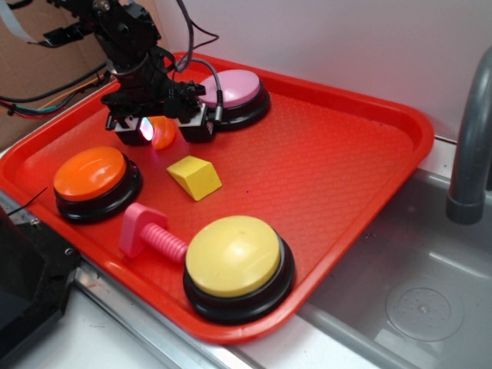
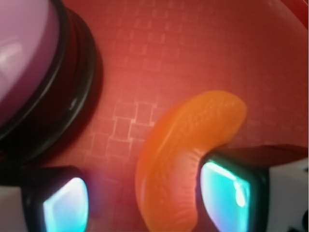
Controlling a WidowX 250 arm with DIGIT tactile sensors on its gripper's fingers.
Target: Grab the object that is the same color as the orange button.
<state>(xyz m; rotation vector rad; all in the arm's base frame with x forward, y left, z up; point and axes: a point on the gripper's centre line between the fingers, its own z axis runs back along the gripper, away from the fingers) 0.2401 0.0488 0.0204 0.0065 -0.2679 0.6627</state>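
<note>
The object, a small glossy orange crescent (image 2: 183, 154), lies on the red tray between my two fingers. My gripper (image 2: 145, 203) is open and lowered around it. The right pad (image 2: 224, 198) touches the crescent's inner curve, while the left pad (image 2: 65, 205) stands apart from it with tray showing in the gap. In the exterior view the gripper (image 1: 163, 131) sits at the tray's back left, with the orange piece (image 1: 163, 137) glowing between the fingers. The orange button (image 1: 90, 172) stands on its black base at the tray's left, in front of the gripper.
A pink-topped button (image 1: 229, 90) stands close behind and to the right of the gripper. A yellow wedge block (image 1: 194, 177), a pink bolt (image 1: 150, 235) and a yellow-topped button (image 1: 234, 257) lie nearer the front of the red tray (image 1: 346, 154). A sink and a grey faucet (image 1: 469, 154) are to the right.
</note>
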